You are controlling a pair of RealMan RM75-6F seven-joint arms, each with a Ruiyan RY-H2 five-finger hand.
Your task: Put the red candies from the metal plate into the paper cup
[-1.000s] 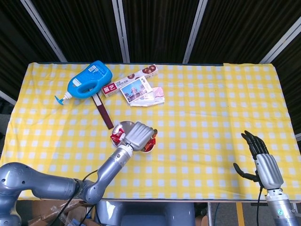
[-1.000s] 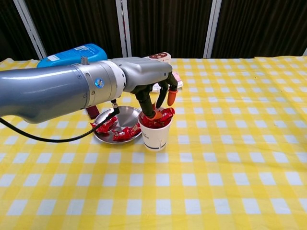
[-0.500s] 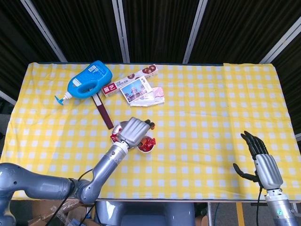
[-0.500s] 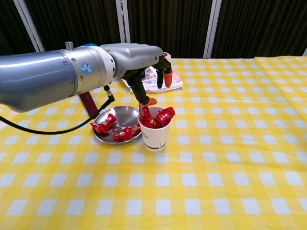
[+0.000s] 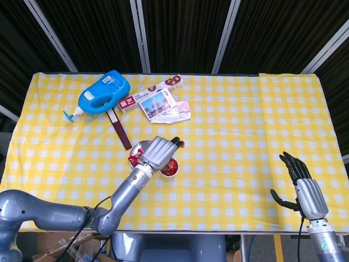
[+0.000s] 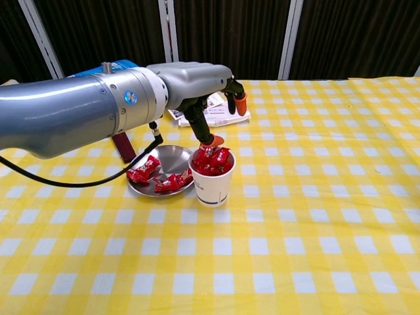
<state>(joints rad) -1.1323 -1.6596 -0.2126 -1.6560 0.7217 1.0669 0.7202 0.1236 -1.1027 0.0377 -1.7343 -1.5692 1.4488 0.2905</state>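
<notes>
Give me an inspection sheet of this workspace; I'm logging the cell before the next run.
Surface: table under yellow checked cloth.
Job's things: paper cup heaped with red candies; more candies lie on the metal plate beside it.
Clutter: blue bottle, long box, cards, dark red strip.
Hands: left hand above the cup, holding nothing; right hand open at the table's near edge.
Cables: black cable along the left arm.
Surroundings: dark curtains, metal poles.
</notes>
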